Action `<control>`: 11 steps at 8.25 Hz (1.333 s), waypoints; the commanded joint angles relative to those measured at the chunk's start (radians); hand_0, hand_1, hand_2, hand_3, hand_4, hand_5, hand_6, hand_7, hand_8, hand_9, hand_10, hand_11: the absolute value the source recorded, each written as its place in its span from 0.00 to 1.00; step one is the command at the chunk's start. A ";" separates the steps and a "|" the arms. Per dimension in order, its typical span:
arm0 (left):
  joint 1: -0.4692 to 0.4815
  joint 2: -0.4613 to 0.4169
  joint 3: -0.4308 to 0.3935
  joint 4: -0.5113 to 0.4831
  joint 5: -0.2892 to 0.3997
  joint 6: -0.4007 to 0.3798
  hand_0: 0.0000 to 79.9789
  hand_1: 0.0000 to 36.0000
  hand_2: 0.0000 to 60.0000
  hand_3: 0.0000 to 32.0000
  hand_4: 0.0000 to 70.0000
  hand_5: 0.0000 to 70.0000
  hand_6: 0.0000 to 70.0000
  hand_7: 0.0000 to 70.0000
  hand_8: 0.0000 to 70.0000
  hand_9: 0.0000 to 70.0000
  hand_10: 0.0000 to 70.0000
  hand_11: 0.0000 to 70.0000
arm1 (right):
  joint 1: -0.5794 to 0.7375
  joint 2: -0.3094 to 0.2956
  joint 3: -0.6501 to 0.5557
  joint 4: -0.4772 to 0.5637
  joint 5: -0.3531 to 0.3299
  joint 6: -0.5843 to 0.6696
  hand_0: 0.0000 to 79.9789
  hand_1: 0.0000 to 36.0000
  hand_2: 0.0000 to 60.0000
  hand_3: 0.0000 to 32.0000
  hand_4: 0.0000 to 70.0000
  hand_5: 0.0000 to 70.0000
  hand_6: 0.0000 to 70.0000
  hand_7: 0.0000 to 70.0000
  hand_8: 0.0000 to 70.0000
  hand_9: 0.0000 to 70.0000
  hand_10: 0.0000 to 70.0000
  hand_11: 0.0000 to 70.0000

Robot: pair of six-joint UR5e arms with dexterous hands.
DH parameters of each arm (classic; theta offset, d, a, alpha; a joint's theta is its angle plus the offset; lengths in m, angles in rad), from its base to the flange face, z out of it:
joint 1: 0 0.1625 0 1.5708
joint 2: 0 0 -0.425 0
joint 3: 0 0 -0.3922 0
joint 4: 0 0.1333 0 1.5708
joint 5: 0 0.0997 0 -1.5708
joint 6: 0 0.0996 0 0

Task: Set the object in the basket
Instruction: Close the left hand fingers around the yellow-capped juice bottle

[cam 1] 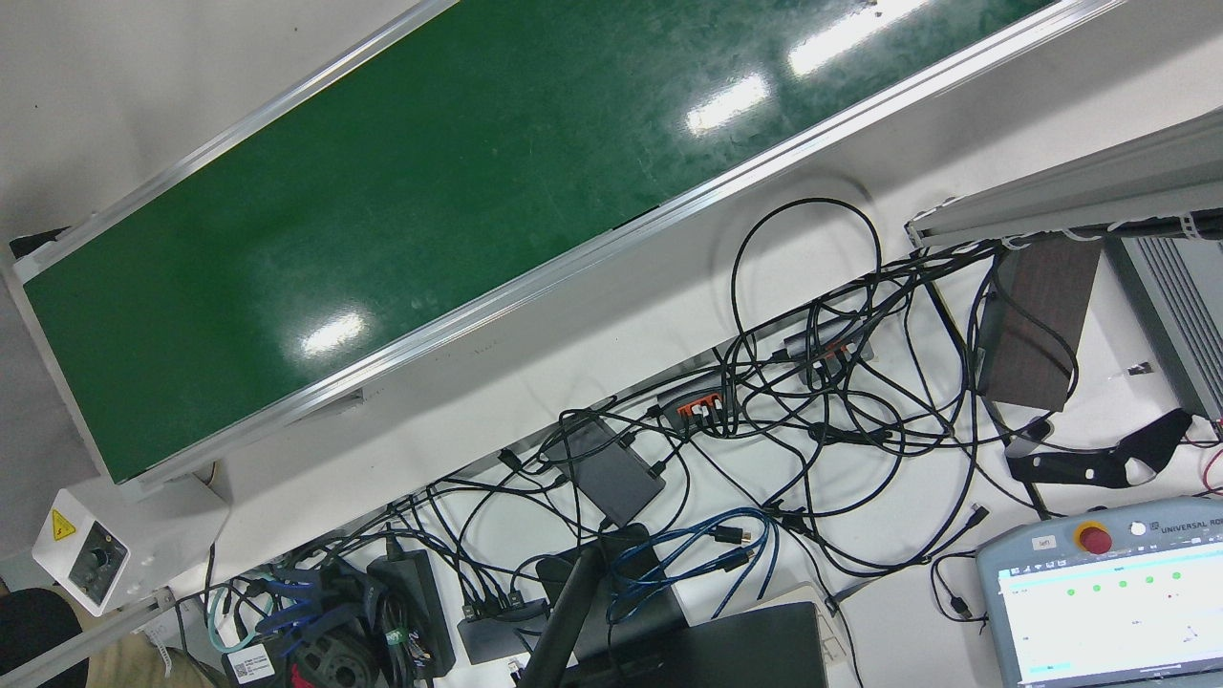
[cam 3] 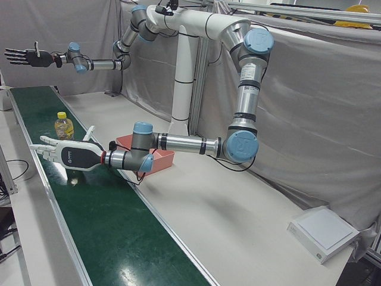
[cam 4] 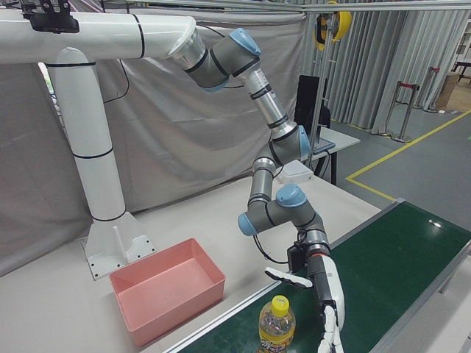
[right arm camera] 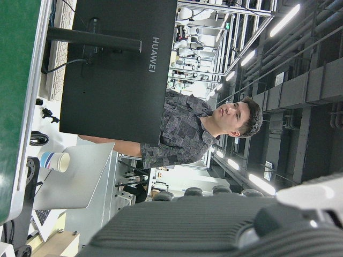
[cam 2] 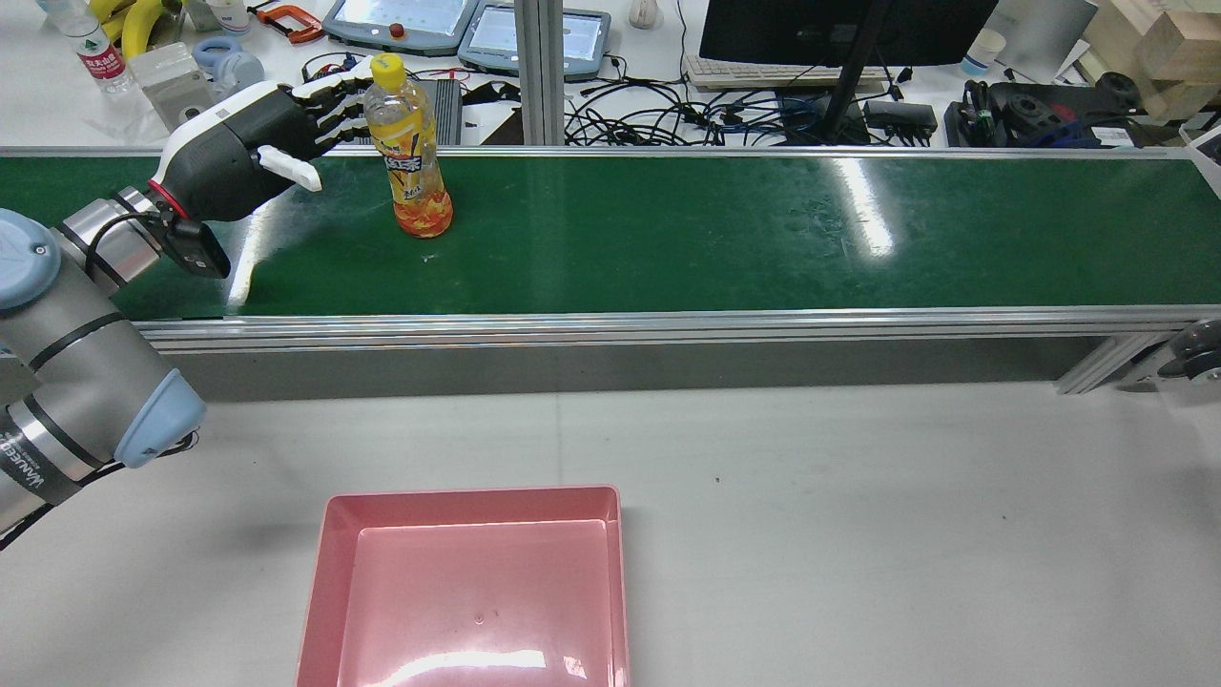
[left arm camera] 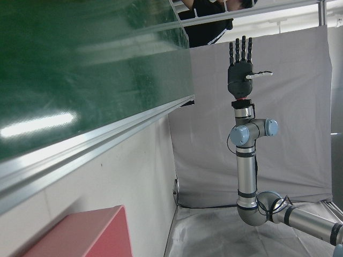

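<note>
A bottle of orange drink with a yellow cap (cam 2: 415, 162) stands upright on the green conveyor belt (cam 2: 725, 229). My left hand (cam 2: 253, 138) is open just left of the bottle, fingers spread toward its upper part, not closed on it. The hand (cam 3: 65, 152) and bottle (cam 3: 63, 126) also show in the left-front view, and again in the right-front view: hand (cam 4: 329, 301), bottle (cam 4: 276, 325). The pink basket (cam 2: 329, 572) sits empty on the grey table in front of the belt. My right hand (cam 3: 27, 56) is open and held high, far from the bottle; it also shows in the left hand view (left arm camera: 242, 67).
The belt's aluminium rail (cam 2: 610, 324) runs between belt and table. Behind the belt are a frame post (cam 2: 537, 67), a monitor (cam 2: 839, 24), cables and teach pendants. The front view shows a bare stretch of belt (cam 1: 430, 191) and a cable tangle (cam 1: 764, 411).
</note>
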 commanded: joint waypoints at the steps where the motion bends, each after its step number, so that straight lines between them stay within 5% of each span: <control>1: 0.004 -0.004 -0.003 -0.002 -0.001 -0.004 0.58 0.10 0.00 0.00 0.24 0.18 0.00 0.00 0.10 0.17 0.13 0.20 | 0.000 0.000 0.000 0.000 0.000 0.000 0.00 0.00 0.00 0.00 0.00 0.00 0.00 0.00 0.00 0.00 0.00 0.00; 5: 0.004 -0.004 -0.003 -0.002 -0.001 -0.004 0.58 0.12 0.00 0.00 0.26 0.22 0.00 0.01 0.13 0.22 0.14 0.22 | 0.000 0.000 0.000 0.000 0.000 0.000 0.00 0.00 0.00 0.00 0.00 0.00 0.00 0.00 0.00 0.00 0.00 0.00; 6: 0.001 -0.004 -0.003 0.001 0.003 -0.002 0.61 0.23 0.00 0.00 0.28 0.36 0.02 0.04 0.19 0.29 0.21 0.33 | 0.000 0.000 0.000 0.000 0.000 0.000 0.00 0.00 0.00 0.00 0.00 0.00 0.00 0.00 0.00 0.00 0.00 0.00; 7: 0.000 -0.014 -0.003 0.028 0.003 -0.005 0.65 0.44 0.33 0.00 0.56 0.58 0.24 0.32 0.40 0.58 0.60 0.86 | 0.000 0.000 0.002 0.000 0.000 0.000 0.00 0.00 0.00 0.00 0.00 0.00 0.00 0.00 0.00 0.00 0.00 0.00; 8: -0.016 -0.024 -0.010 0.035 0.003 -0.004 0.68 0.49 0.81 0.00 1.00 0.93 0.70 0.93 0.76 1.00 0.99 1.00 | 0.000 0.000 0.002 0.000 0.000 0.000 0.00 0.00 0.00 0.00 0.00 0.00 0.00 0.00 0.00 0.00 0.00 0.00; 9: -0.019 -0.024 -0.033 0.047 0.003 -0.004 0.68 0.53 1.00 0.00 1.00 1.00 0.95 1.00 0.93 1.00 1.00 1.00 | 0.000 0.000 0.000 0.000 0.000 0.000 0.00 0.00 0.00 0.00 0.00 0.00 0.00 0.00 0.00 0.00 0.00 0.00; 11: -0.011 -0.050 -0.118 0.107 0.004 -0.002 0.64 0.64 1.00 0.00 1.00 1.00 1.00 1.00 1.00 1.00 1.00 1.00 | 0.000 0.000 0.002 0.000 0.000 0.000 0.00 0.00 0.00 0.00 0.00 0.00 0.00 0.00 0.00 0.00 0.00 0.00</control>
